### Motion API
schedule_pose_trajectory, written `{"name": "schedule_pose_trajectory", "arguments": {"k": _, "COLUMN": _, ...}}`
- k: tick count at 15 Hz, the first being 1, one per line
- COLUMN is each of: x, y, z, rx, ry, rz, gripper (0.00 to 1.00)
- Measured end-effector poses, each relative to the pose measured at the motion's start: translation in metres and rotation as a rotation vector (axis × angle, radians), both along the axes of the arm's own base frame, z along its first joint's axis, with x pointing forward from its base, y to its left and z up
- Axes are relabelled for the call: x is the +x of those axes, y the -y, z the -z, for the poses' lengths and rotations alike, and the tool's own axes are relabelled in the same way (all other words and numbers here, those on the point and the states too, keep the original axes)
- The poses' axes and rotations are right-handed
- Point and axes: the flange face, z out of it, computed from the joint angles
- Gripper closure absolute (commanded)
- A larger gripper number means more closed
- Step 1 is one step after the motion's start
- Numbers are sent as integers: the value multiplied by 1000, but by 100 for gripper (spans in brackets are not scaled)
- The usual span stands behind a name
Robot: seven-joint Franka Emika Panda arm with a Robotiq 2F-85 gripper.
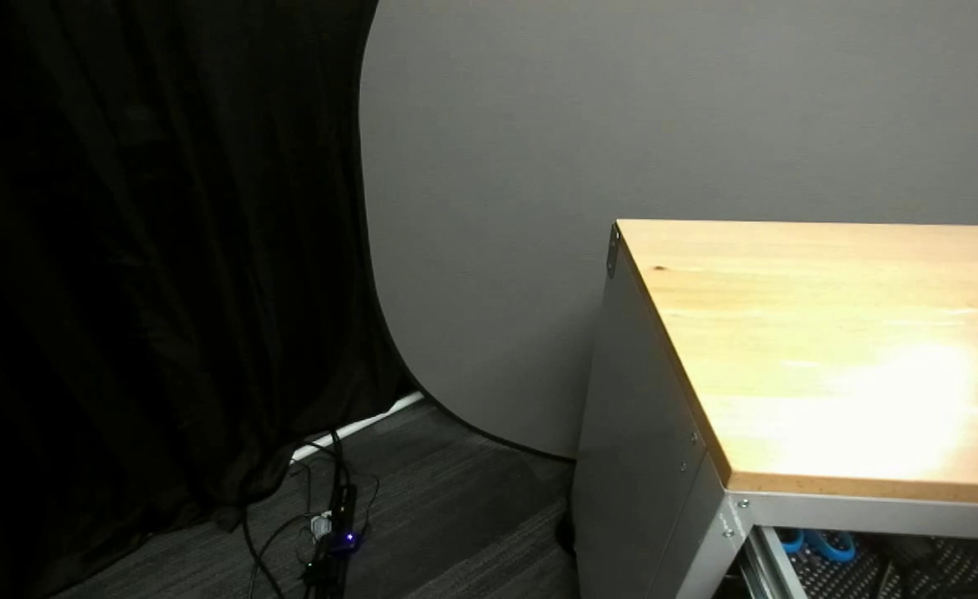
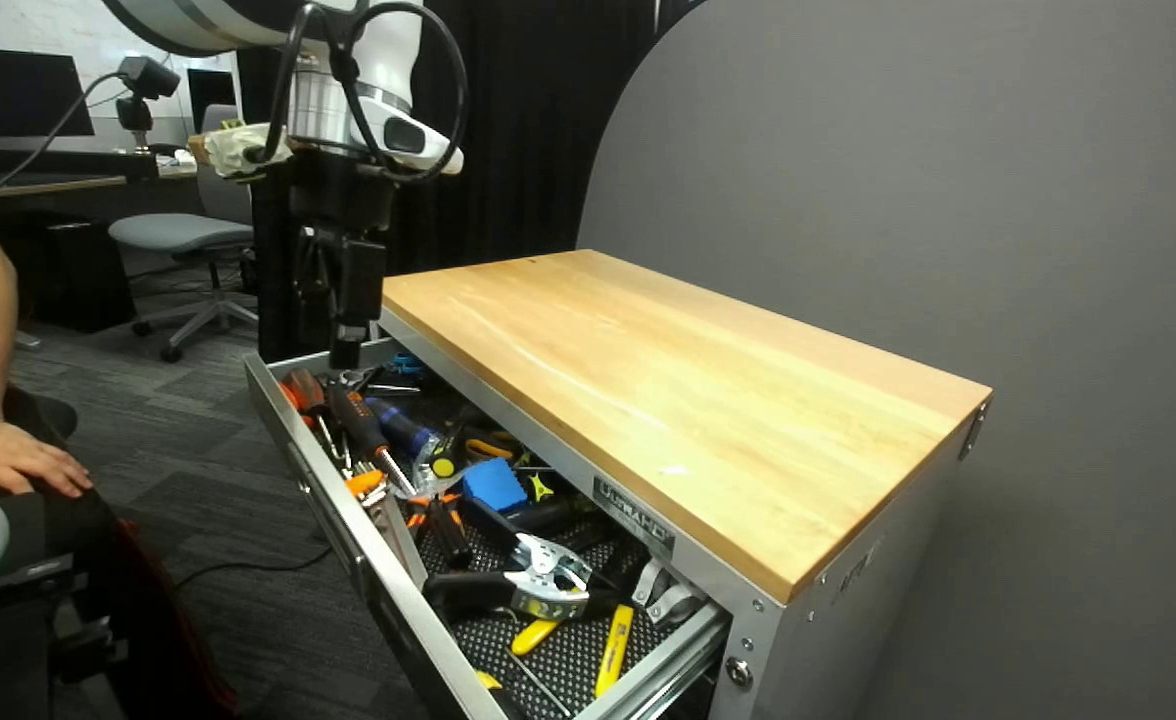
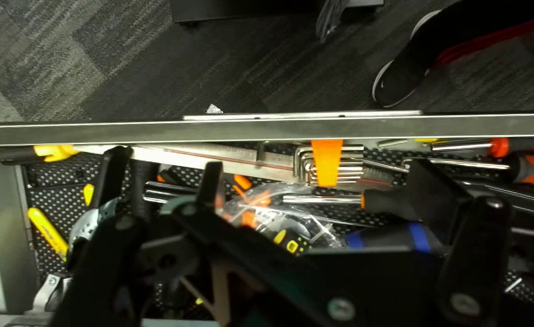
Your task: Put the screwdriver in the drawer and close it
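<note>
Tool-filled open drawer [image 3: 112, 132] beneath the end effector [image 3: 320, 190], fingers [image 3: 210, 182] wide apart; the task's screwdriver (several candidates inside) unclear.

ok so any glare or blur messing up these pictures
In an exterior view, strong glare washes out part of the wooden top, while the black curtain loses most detail to darkness; in the wrist view, the dark fingers look slightly soft and show little surface detail.

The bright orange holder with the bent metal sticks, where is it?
In the wrist view, the bright orange holder lies just right of centre in the grey metal drawer, between its front rim and the clear crinkled plastic bag.
</note>
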Motion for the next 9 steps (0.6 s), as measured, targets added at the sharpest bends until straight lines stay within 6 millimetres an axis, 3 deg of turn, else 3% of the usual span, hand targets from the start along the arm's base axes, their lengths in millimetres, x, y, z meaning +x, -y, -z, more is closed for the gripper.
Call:
{"name": "schedule_pose_trajectory", "arguments": {"k": 4, "x": -11, "y": 40, "z": 1, "rx": 3, "ry": -13, "rz": 51, "gripper": 0}}
{"name": "schedule_pose_trajectory", "arguments": {"k": 9, "x": -34, "y": 79, "z": 20, "rx": 3, "ry": -65, "rz": 117, "gripper": 0}}
